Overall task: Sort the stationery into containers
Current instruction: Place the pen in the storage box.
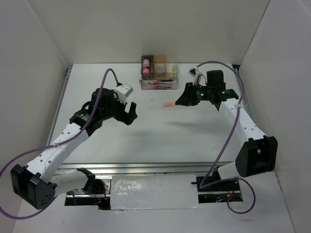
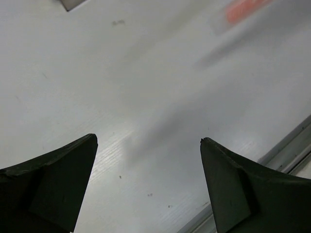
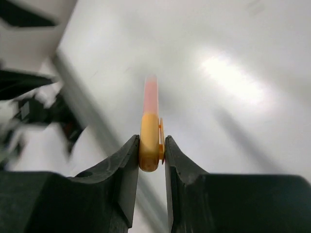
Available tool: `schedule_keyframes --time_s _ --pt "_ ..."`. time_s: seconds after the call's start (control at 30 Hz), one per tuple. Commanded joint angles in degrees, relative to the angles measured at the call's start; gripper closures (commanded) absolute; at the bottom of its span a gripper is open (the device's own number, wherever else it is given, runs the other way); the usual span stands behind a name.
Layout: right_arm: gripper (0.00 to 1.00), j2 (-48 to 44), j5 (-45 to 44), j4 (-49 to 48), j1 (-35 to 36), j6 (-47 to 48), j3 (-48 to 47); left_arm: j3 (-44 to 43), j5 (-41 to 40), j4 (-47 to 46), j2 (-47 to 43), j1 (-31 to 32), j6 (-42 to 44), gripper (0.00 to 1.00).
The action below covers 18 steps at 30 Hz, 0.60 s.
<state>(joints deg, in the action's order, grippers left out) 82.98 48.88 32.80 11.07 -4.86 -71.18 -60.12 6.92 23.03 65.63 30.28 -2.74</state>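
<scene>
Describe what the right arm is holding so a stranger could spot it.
Over the white table, find the right arm's black hand, right of centre. Clamped in it is a short orange marker pointing left. Unlike the pink stubby cylinder sitting in the cluster of small boxes at the far edge, it hangs in mid-air.

Left gripper (image 1: 131,112) left of desk centre, jaws spread wide. Right gripper (image 1: 179,102) nearer far edge, clamped on orange marker (image 1: 168,104).
</scene>
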Motion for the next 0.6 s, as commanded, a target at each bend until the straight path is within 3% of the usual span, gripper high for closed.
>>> schedule_keyframes --time_s 0.0,0.07,0.17,0.37,0.57 --pt "1.00 -7.2 -20.6 -22.7 -2.4 -4.4 1.9 -0.4 6.0 -2.1 -3.8 -5.4 -4.0 0.01" --pt "1.00 -7.6 -27.1 -34.7 -2.7 -4.9 4.0 0.3 6.8 -1.2 -4.1 -8.3 -3.9 0.01" --pt "1.00 -0.8 -34.2 -42.3 -2.2 -3.2 0.4 1.5 8.3 -1.0 -3.9 -10.9 -3.8 0.01" --pt "1.00 17.4 -44.9 -49.6 -1.2 -3.7 -16.8 3.0 8.9 -3.2 -3.0 -13.6 -3.1 0.01" --pt "1.00 34.5 -48.7 -52.0 0.4 -3.3 -31.7 2.6 2.1 -4.0 0.8 -14.6 -1.5 0.01"
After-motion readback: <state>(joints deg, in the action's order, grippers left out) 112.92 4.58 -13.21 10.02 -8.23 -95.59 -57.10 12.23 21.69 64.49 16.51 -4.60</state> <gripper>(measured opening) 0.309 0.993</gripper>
